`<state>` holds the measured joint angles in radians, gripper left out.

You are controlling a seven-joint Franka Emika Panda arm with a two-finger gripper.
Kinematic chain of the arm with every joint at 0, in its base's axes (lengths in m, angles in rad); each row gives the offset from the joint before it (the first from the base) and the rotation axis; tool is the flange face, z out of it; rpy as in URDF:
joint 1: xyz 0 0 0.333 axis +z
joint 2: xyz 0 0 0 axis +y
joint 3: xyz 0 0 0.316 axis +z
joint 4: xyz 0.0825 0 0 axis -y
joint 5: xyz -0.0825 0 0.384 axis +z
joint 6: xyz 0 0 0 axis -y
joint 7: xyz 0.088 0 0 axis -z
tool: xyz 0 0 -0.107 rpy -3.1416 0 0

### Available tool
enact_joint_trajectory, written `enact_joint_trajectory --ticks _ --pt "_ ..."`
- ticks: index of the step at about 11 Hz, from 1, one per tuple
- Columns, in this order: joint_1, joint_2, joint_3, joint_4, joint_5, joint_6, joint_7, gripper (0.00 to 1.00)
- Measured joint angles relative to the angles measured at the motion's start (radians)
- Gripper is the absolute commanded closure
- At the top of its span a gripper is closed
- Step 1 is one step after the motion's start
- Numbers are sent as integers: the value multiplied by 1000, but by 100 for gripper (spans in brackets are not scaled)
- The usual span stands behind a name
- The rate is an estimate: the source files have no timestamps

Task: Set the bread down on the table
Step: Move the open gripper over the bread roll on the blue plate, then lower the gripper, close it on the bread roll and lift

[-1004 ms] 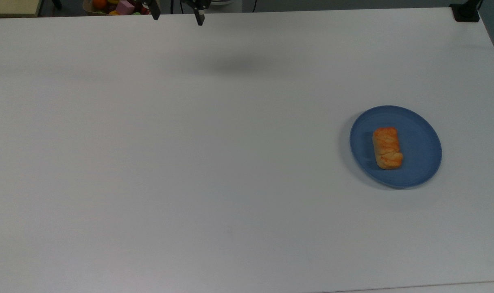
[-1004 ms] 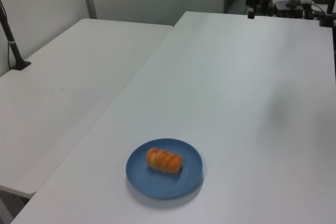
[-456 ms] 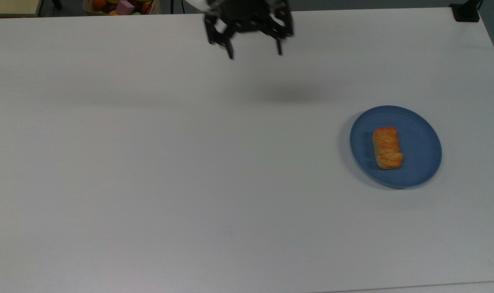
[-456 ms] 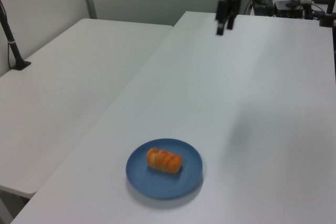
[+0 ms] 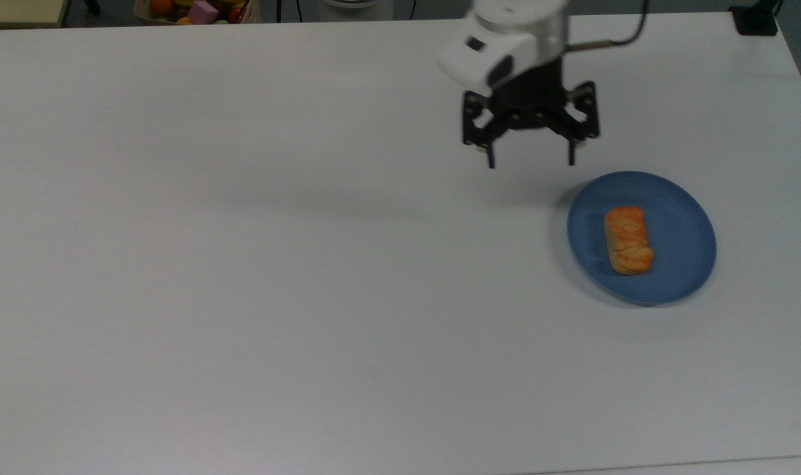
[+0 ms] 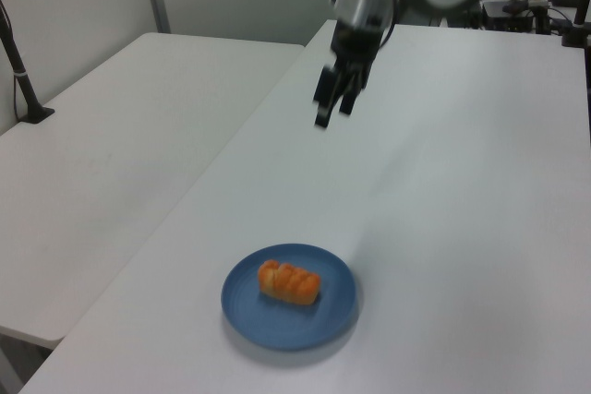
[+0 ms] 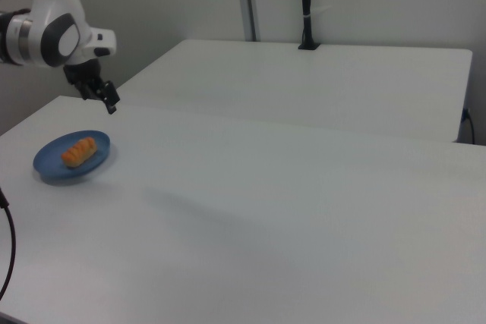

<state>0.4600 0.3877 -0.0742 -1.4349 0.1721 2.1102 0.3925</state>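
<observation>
Hovering above the white counter (image 5: 242,264), our pincer (image 5: 530,160) hangs with fingers spread and empty, near the blue plate (image 5: 684,218) where the bread (image 5: 627,239) lies.

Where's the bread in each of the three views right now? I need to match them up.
Top view: the bread is at the right, lying on the blue plate.
Left view: lower centre, on the plate.
Right view: far left, on the plate.
Shared landmark: the blue plate.
</observation>
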Motion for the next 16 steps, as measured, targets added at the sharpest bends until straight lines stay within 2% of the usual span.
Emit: enact_joint_trajectory --ticks 3,6,10,12,13,14,16 --pt "93 135 0 116 -79 40 119 0" --pt "187 238 -1 145 -180 128 191 0" --pt "230 341 -6 176 -203 151 232 1" --pt "238 371 -8 181 -213 162 247 9" --pt "239 379 -8 183 -220 162 256 17" --pt "243 387 -7 185 -223 162 259 26" --pt "260 401 -8 189 -241 186 274 50"
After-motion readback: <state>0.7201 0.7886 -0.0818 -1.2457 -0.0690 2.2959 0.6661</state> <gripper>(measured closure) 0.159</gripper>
